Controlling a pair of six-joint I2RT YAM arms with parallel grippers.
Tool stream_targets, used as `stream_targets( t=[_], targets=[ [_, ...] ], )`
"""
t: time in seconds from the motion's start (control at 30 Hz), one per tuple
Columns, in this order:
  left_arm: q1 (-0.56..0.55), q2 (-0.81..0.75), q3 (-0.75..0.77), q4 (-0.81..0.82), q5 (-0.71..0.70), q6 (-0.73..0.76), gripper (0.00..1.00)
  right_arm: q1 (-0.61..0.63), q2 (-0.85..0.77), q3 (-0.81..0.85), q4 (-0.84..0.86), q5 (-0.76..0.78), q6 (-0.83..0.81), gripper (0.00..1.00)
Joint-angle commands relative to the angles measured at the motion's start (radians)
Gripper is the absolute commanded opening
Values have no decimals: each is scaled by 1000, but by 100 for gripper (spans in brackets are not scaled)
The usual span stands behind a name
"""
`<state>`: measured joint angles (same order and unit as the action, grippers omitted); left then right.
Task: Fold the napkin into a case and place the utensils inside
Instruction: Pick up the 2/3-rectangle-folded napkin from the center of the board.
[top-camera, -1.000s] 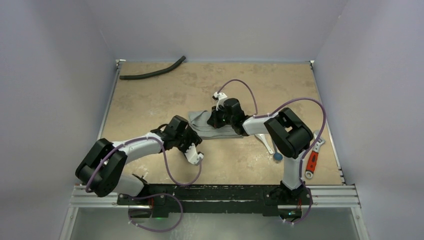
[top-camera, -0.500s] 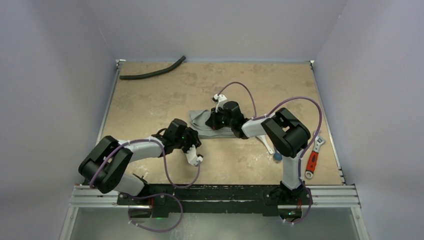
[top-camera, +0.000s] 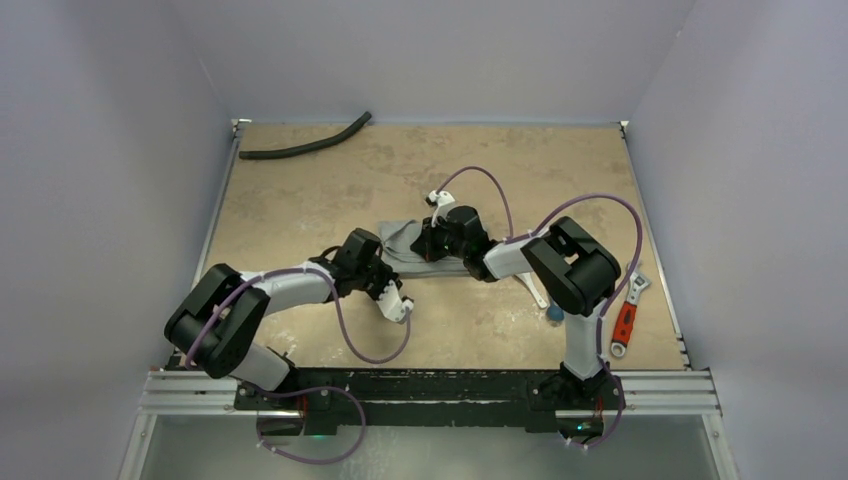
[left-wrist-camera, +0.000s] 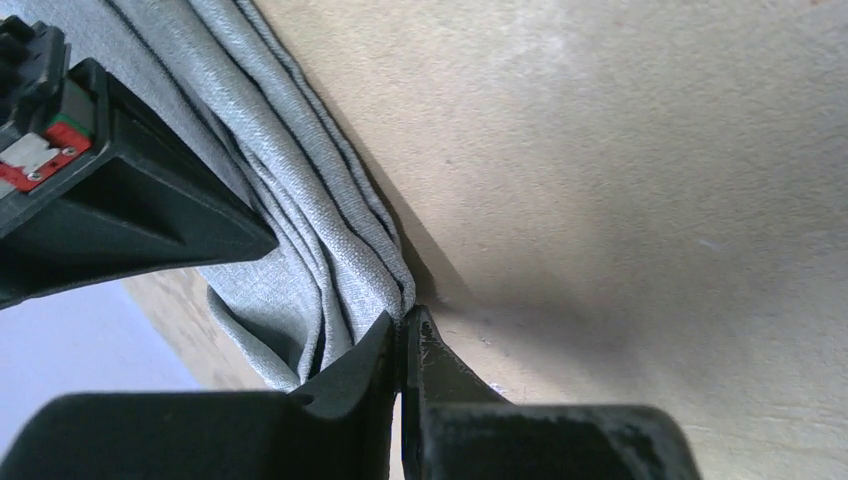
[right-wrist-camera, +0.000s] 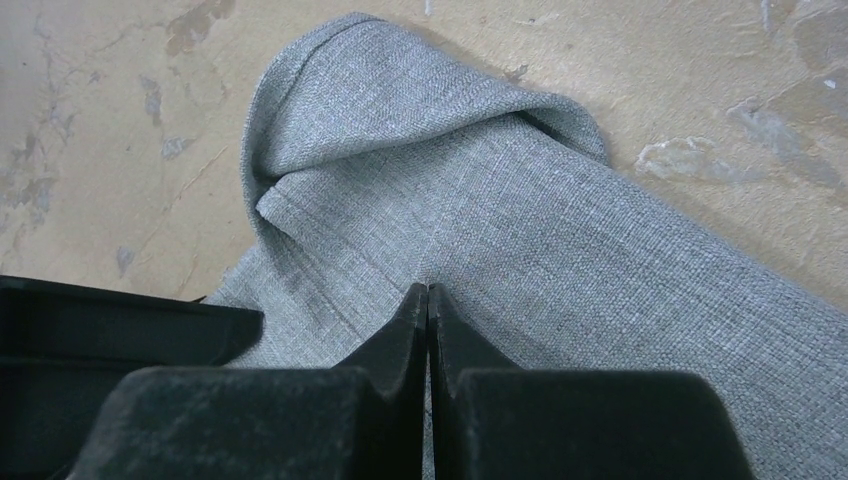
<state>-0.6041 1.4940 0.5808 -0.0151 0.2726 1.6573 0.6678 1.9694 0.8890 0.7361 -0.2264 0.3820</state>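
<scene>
The grey napkin lies folded into a rumpled oblong at the table's middle. My left gripper sits at its near left edge, and in the left wrist view the gripper is shut with the bunched folds of the napkin pinched at its tips. From the right, my right gripper reaches over the cloth. In its wrist view that gripper is shut, tips pressing down on the napkin. The white spoon and the dark stick's blue end lie right of the napkin, partly under the right arm.
A red-handled wrench lies near the table's right edge. A long black hose curves along the far left corner. The right gripper's black body looms close on the left in the left wrist view.
My left gripper stayed at the napkin's near edge and closed from open onto the cloth. The right gripper stayed shut on top of the napkin, hardly moving.
</scene>
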Motion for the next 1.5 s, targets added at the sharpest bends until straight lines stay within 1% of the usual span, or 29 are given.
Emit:
stream_targets(
  t=[0.0,0.13,0.27,0.37,0.4,0.47,0.53,0.6,0.67,0.77,0.8,0.83,0.87,0.9,1.1,1.13,1.2,1.23,1.3,1.37,1.4,1.43,1.47],
  targets=[
    [3,-4,85,-177,42,-132,0,13,-35,-18,-78,-5,-46,0],
    [3,-11,113,-226,54,-160,0,13,-77,-17,-77,-16,-95,0],
    [3,-17,123,-240,59,-171,0,13,-124,-42,-58,-35,-157,0],
    [4,-25,123,-245,63,-183,0,13,-132,-33,-66,-40,-234,11],
    [5,-30,123,-250,65,-185,0,13,-140,-41,-47,-47,-262,13],
    [6,-48,120,-255,65,-191,0,13,-180,-96,37,-78,-310,17],
    [11,-67,120,-266,68,-206,0,13,-218,-171,156,-106,-345,30],
    [15,-88,120,-280,70,-226,0,13,-244,-220,224,-119,-377,42],
    [21,-114,114,-287,81,-248,0,13,-260,-249,265,-128,-418,49],
    [23,-137,92,-285,89,-251,0,14,-259,-285,350,-173,-428,56],
    [24,-138,89,-284,89,-251,0,19,-258,-303,390,-186,-434,60],
    [23,-138,87,-285,88,-253,0,21,-253,-323,436,-194,-442,67],
    [23,-138,87,-286,86,-254,0,22,-247,-334,468,-197,-450,71],
    [24,-139,85,-290,84,-251,0,23,-242,-336,468,-200,-465,72],
    [26,-152,37,-300,73,-188,0,23,-197,-285,453,-209,-494,72],
    [27,-152,29,-299,70,-176,0,24,-190,-271,452,-179,-486,71],
    [27,-154,9,-300,63,-152,1,20,-175,-236,425,-178,-439,71],
    [27,-159,1,-294,59,-150,10,19,-168,-210,405,-172,-429,69],
    [26,-168,-4,-287,54,-156,23,19,-144,-157,388,-171,-412,62],
    [27,-178,-5,-300,53,-156,35,20,-102,-103,359,-186,-358,46],
    [26,-182,-7,-305,52,-153,39,19,-78,-76,340,-189,-325,38],
    [27,-190,-8,-311,51,-152,41,21,-59,-57,325,-203,-302,31],
    [28,-194,-9,-321,51,-149,42,23,-44,-44,321,-208,-282,26]
  ],
)
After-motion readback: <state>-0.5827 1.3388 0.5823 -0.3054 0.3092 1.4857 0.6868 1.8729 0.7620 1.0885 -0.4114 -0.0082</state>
